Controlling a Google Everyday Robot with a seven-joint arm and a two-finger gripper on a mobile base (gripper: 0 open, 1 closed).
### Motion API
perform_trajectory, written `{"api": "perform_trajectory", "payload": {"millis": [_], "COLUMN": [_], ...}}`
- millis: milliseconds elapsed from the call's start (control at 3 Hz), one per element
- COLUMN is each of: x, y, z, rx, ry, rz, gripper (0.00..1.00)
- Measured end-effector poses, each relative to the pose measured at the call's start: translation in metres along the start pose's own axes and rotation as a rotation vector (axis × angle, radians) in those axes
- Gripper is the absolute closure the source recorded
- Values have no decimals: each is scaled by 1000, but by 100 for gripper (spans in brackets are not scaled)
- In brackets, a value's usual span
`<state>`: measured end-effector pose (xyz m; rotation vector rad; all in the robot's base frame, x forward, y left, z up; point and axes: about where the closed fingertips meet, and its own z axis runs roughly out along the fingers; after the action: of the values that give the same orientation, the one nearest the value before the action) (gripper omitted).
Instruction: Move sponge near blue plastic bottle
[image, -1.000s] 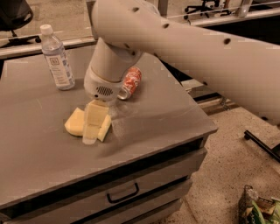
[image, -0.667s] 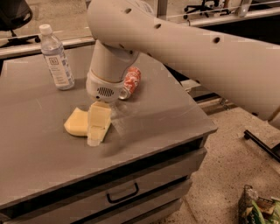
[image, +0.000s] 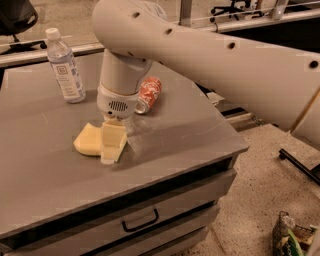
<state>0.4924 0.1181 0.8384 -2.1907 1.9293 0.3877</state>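
Observation:
The sponge (image: 88, 140), a pale yellow foam block, lies on the grey cabinet top (image: 190, 130) left of centre. My gripper (image: 113, 150) hangs from the big white arm (image: 200, 45) and is down over the sponge's right end, touching it. The blue plastic bottle (image: 65, 67), clear with a white cap and label, stands upright at the back left, well behind the sponge.
A red soda can (image: 148, 94) lies on its side just behind and right of my wrist. The cabinet has drawers with a dark handle (image: 140, 221) at its front. A basket (image: 292, 237) sits on the floor at lower right.
The gripper has settled lower and closer onto the sponge's right end. The sponge, the bottle and the can have stayed in place.

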Motion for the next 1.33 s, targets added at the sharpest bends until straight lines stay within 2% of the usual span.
{"api": "perform_trajectory", "payload": {"millis": [333, 1000, 1333], "x": [-3, -4, -3], "y": [3, 4, 4], "z": [-4, -4, -5], "rx": [24, 24, 27], "ry": [18, 18, 16], "rz": [-9, -12, -12], "gripper": [54, 99, 100]}}
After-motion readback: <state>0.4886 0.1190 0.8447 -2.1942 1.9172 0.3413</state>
